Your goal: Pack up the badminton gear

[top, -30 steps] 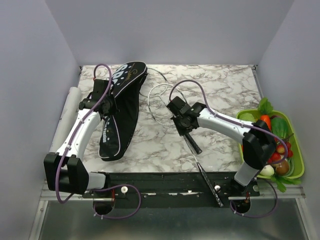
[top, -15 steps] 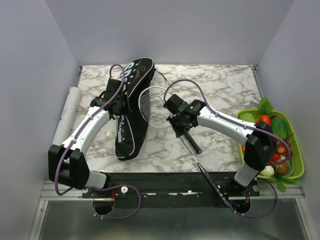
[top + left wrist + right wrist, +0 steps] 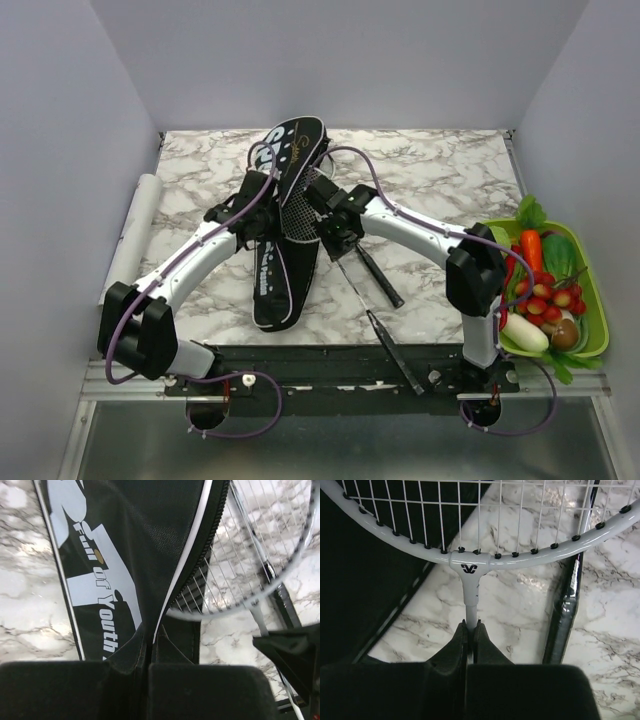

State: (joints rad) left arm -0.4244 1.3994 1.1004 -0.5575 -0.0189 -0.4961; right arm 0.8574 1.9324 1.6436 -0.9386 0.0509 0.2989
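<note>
Racket [image 3: 470, 562] hoop partly behind bag [image 3: 140, 530] flap

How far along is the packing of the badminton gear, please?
Done: nothing is packed. In hand: the left gripper pinches the open edge of the bag while the right gripper holds one racket by its shaft, hoop at the opening. Left: push it in, add the second racket, close the bag.

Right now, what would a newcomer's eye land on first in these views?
Both arms meet mid-table over the long black bag: the left gripper pinches its open edge while the right gripper clamps the shaft of a racket just below its pale hoop, at the bag's mouth. A green tray of bright vegetables sits at the far right.
</note>
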